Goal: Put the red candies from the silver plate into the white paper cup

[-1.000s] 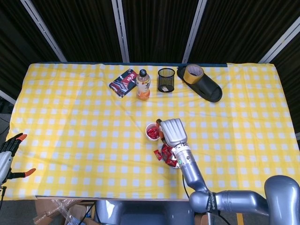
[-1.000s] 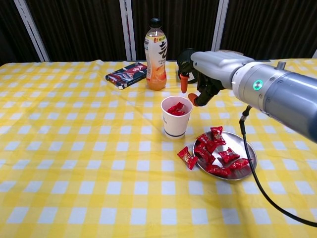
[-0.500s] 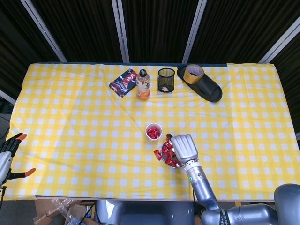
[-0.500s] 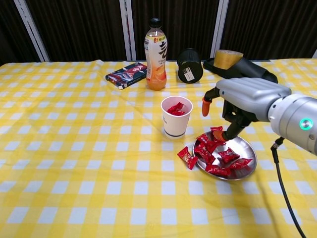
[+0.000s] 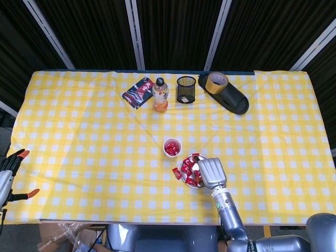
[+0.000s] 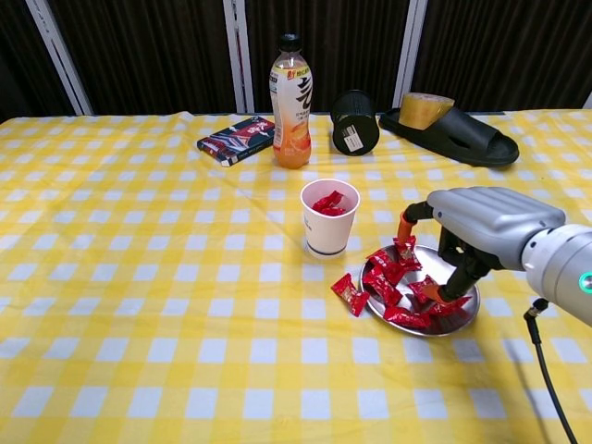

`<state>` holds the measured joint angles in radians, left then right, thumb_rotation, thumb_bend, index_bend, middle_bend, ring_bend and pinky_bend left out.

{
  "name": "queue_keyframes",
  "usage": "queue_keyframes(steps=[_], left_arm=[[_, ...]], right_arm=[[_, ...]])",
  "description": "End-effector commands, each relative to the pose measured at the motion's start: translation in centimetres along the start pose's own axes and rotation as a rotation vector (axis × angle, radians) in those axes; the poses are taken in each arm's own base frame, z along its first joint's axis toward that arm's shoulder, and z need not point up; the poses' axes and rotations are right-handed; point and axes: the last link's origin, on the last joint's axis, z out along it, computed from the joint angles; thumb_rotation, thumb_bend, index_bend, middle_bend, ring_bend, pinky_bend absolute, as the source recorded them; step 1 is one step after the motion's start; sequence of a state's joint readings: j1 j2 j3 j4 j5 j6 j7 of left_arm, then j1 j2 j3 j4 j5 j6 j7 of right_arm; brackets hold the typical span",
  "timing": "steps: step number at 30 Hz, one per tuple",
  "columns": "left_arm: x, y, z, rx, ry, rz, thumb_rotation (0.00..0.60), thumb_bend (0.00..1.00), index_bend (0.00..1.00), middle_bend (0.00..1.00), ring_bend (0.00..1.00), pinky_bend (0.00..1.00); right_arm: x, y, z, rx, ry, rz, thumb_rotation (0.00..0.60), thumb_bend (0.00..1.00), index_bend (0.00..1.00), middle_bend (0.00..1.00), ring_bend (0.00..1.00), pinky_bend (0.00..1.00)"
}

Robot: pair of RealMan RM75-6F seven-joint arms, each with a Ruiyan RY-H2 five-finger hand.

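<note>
One bottle (image 6: 291,102), one pen holder (image 6: 354,121) and one slipper (image 6: 453,135) stand beyond the white paper cup (image 6: 329,218); my right hand (image 6: 481,227), seemingly empty with fingers apart, covers the silver plate (image 6: 462,319).

Robot test bench in a lab-like room

A table (image 5: 79,157) draped in yellow checked cloth is set before black curtains (image 5: 173,31) with pale metal struts (image 5: 134,31) — unrelated props are scattered on it.

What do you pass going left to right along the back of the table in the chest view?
Dark packet → orange bottle → black mesh cup lying on its side → black slipper with a tape roll on it.
</note>
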<state>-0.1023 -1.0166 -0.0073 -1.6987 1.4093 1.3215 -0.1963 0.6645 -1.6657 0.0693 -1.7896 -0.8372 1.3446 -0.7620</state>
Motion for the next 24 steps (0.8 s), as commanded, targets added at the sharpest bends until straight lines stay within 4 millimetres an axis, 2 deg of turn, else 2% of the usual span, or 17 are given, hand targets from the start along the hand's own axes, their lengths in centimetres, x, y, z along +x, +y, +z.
queue_keyframes(steps=[1, 24], left_arm=[[0.0, 0.0, 0.0, 0.0, -0.001, 0.0, 0.6, 0.02, 0.0, 0.0, 0.0, 0.0], [-0.1, 0.0, 0.2, 0.011, -0.008, 0.003, 0.6, 0.02, 0.0, 0.0, 0.0, 0.0]], right_arm=[[-0.3, 0.2, 0.2, -0.009, -0.01, 0.008, 0.6, 0.33, 0.32, 0.97, 1.0, 0.95], [-1.9, 1.4, 1.8, -0.039, -0.059, 0.027, 0.6, 0.33, 0.4, 0.97, 1.0, 0.95]])
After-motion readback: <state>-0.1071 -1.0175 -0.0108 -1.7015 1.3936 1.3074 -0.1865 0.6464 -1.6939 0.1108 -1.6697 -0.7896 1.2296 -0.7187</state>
